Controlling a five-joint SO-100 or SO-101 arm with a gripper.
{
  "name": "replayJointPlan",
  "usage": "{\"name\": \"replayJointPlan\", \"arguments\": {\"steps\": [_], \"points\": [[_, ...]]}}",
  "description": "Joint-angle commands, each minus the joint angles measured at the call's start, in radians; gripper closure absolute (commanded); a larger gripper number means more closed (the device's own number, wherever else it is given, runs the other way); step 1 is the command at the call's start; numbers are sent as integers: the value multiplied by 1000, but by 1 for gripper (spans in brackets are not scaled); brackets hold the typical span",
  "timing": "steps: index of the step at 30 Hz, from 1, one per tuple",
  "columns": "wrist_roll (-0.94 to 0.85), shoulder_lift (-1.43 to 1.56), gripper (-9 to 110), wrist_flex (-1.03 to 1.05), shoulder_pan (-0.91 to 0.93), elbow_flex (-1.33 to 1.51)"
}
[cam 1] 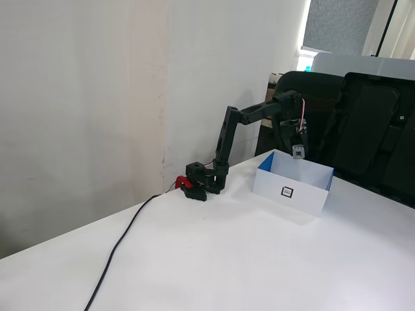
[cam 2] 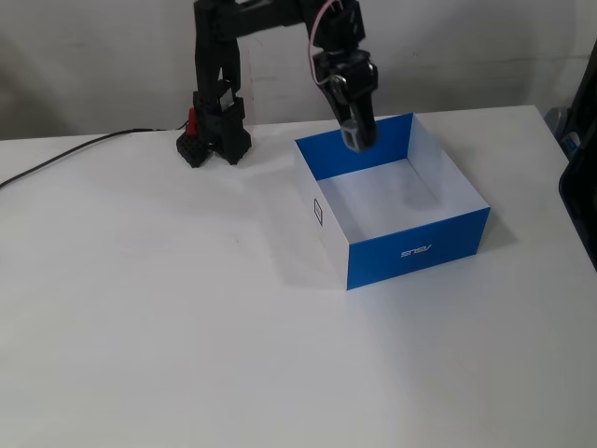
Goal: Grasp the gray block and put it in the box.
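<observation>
A white table against a pale wall, dark office chairs behind it: this is the bench I am working from afar. On it sits the box, open-topped, one blue wall and one white wall with a black marker showing in a fixed view, its floor pale and, as far as I can see, bare. The black arm, clamped at the table's far edge with its cable trailing off toward the camera, reaches out level and bends its wrist down so the gripper hangs over the box's back portion, above the rim rather than inside. Between the fingertips sits the block, small and gray; the fingers look closed snugly on it, though both views are too coarse for me to see the contact itself. I judge the carry done and the release pending: held this high, the block would drop freely and might bounce, but the walls should keep it in.
</observation>
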Motion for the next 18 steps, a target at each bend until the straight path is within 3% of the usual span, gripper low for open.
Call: {"name": "replayJointPlan", "arguments": {"steps": [1, 13, 18], "points": [[-6, -21, 101, 41, 43, -140], [2, -66, 101, 41, 106, -224], [-6, -64, 68, 43, 101, -183]]}}
